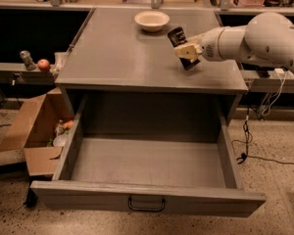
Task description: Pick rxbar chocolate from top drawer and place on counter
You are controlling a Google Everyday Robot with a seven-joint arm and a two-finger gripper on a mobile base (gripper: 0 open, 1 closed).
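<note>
Pincer (187,50) clamped on rxbar chocolate (176,35), holding it tilted low over counter (112,58) near the bowl (152,20), top drawer (147,199) open and bare, so likely lining up the set-down.

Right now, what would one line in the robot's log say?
gripper: shut on rxbar chocolate | over counter | top drawer: open | bowl: back of counter
</note>
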